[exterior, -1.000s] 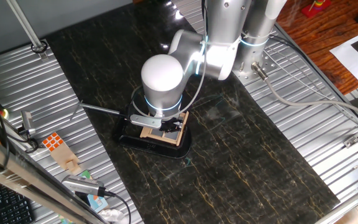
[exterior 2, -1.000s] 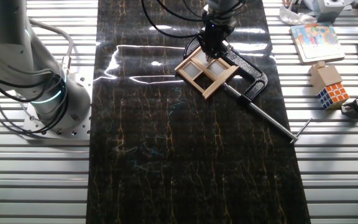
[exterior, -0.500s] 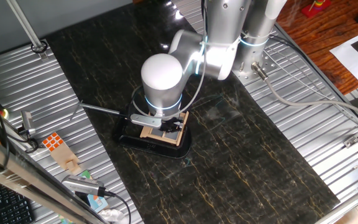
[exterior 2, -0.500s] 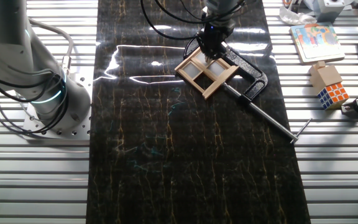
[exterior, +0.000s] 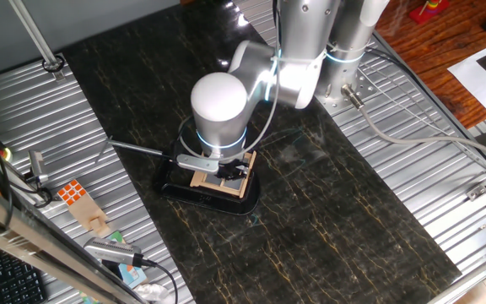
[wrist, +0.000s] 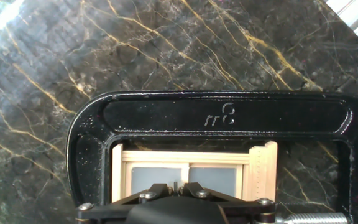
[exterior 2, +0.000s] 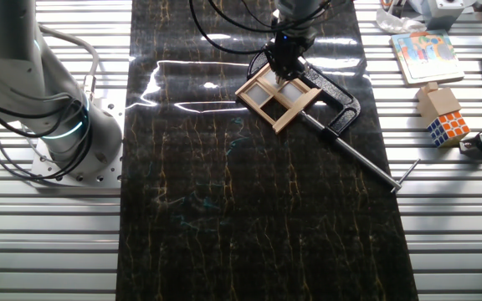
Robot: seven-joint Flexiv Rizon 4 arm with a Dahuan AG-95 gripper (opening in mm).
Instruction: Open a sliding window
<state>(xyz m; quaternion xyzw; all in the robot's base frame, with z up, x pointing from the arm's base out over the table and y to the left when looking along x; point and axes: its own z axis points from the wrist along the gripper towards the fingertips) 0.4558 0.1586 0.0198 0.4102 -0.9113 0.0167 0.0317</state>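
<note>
The window [exterior 2: 279, 97] sits in the far middle of the dark marble mat [exterior 2: 258, 209], held in a black C-clamp [exterior 2: 335, 107]. In the other fixed view the square frame is turned like a diamond, its corners pointing near, far, left and right, and its face lies level in the clamp. The cross bars split it into three grey panes and one dark opening. The clamp's long screw rod [exterior 2: 366, 163] runs from the frame toward the near right and ends in a short crossbar, so the long axis of the whole set lies on that diagonal. In one fixed view only part of the window [exterior: 223, 182] shows under the arm, on the glossy clamp [exterior: 184, 181].

The arm [exterior: 289, 51] rises from its base at the far side of that view, bends through a round white joint [exterior: 220, 105] and drops straight down, wrist vertical, onto the window. In the other fixed view the gripper [exterior 2: 285, 67] stands on the far corner of the frame. In the hand view the gripper [wrist: 174, 186] sits at the bottom edge, its two finger tips drawn close together, nearly meeting, at the centre bar of the window [wrist: 191, 165] below the top rail. Whether they pinch anything I cannot tell. The clamp [wrist: 216, 115] arches over the frame there.

A colored cube [exterior 2: 448, 127] lies right of the mat, well apart.
</note>
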